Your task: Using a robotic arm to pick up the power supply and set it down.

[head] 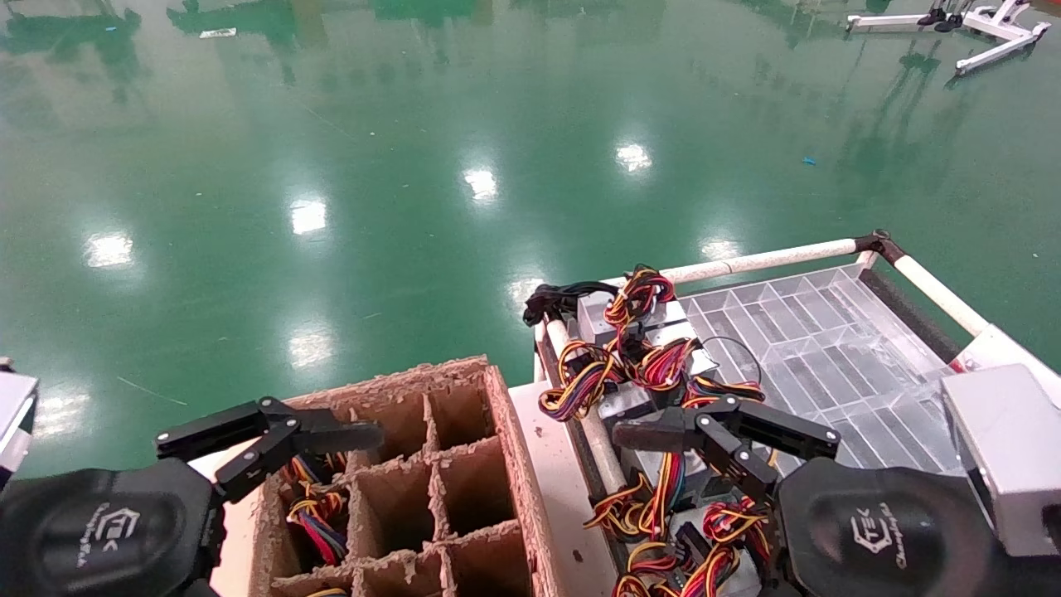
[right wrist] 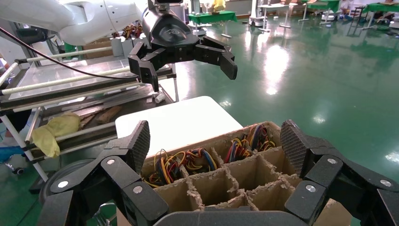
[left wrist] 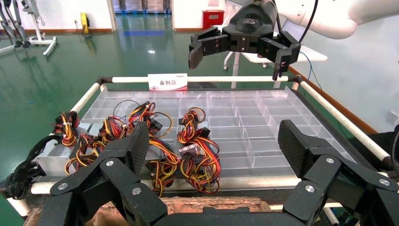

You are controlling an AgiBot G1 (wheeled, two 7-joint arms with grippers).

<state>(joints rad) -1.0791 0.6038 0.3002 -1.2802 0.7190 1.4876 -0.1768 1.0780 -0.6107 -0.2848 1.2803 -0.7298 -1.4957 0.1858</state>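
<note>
Several power supplies [head: 638, 327], silver boxes with red, yellow and black wire bundles [left wrist: 197, 150], lie along the left side of a clear compartment tray [head: 829, 340]. More wire bundles [right wrist: 179, 162] fill the left cells of a divided cardboard box [head: 464, 464]. My right gripper [head: 675, 424] hovers open above the power supplies at the tray's near left, holding nothing. My left gripper [head: 323, 427] hangs open over the box's left side, also with nothing in it. From the wrists, the left gripper [left wrist: 214, 150] faces the tray and the right gripper [right wrist: 216, 146] faces the box.
White padded rails [head: 763, 259] frame the tray, and a label card [left wrist: 167, 81] stands on one rail. A black cable [head: 559, 297] hangs at the tray's far left corner. The box sits on a white table [right wrist: 179, 122], with a metal rack [right wrist: 70, 94] beyond.
</note>
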